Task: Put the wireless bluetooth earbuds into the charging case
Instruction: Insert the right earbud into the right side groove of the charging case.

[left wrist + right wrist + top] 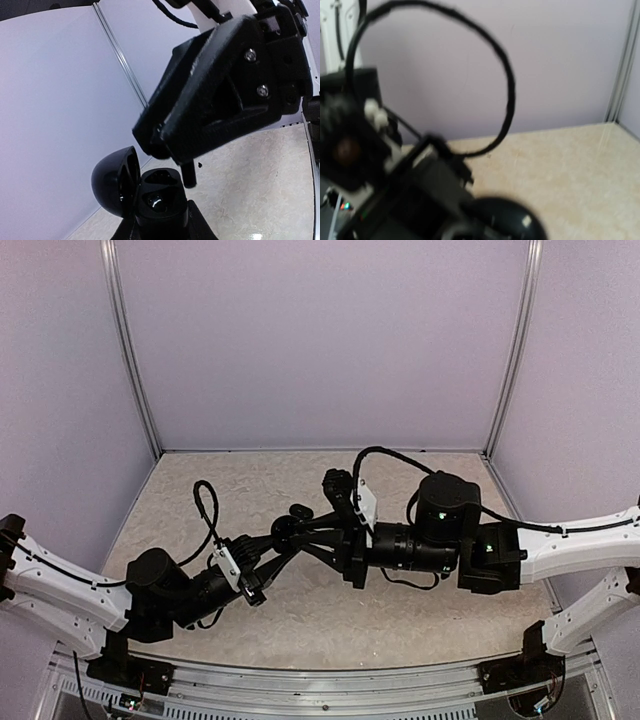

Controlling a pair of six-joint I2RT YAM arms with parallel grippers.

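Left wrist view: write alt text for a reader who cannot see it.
An open charging case, lid tipped left, sits in the left gripper at the bottom. Just above it, the right gripper pinches an earbud, its stem pointing down toward the case.

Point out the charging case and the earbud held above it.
charging case (107, 182): left wrist view, on the open lid's outer shell.
earbud (189, 176): left wrist view, on its stem's lower end.

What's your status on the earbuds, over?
Left gripper shut on open charging case. Right gripper shut on earbud, stem down above case. Nothing between them.
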